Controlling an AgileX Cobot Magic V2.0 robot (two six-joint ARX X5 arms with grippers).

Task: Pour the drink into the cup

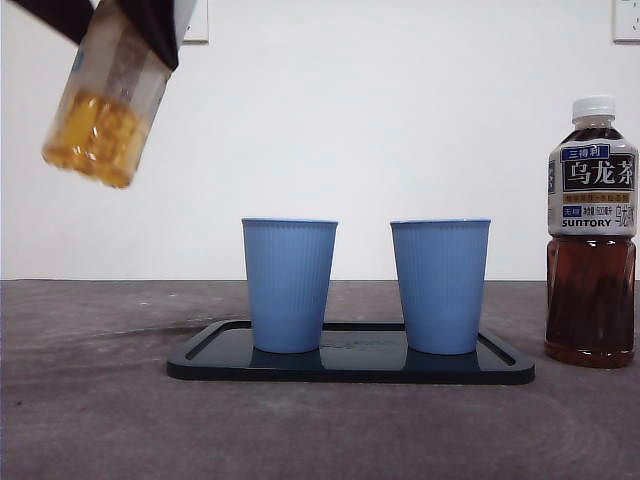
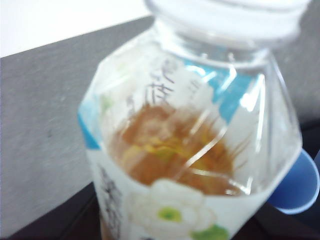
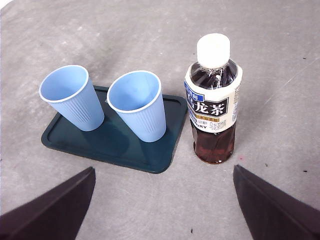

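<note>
A clear bottle (image 1: 105, 110) with a yellow drink in its base hangs tilted at the top left of the front view, well above the table and left of the cups. My left gripper (image 1: 150, 25) is shut on its upper part. In the left wrist view the bottle (image 2: 190, 150) fills the picture and hides part of the jaws. Two blue cups (image 1: 289, 285) (image 1: 440, 285) stand upright and empty on a dark tray (image 1: 350, 372). My right gripper (image 3: 164, 169) hovers open above the table, near the tray (image 3: 115, 145) and the cups (image 3: 72, 97) (image 3: 137, 105).
A capped bottle of dark oolong tea (image 1: 591, 240) stands on the table to the right of the tray, also in the right wrist view as the tea bottle (image 3: 213, 105). The grey table (image 1: 90, 400) ends at a white wall.
</note>
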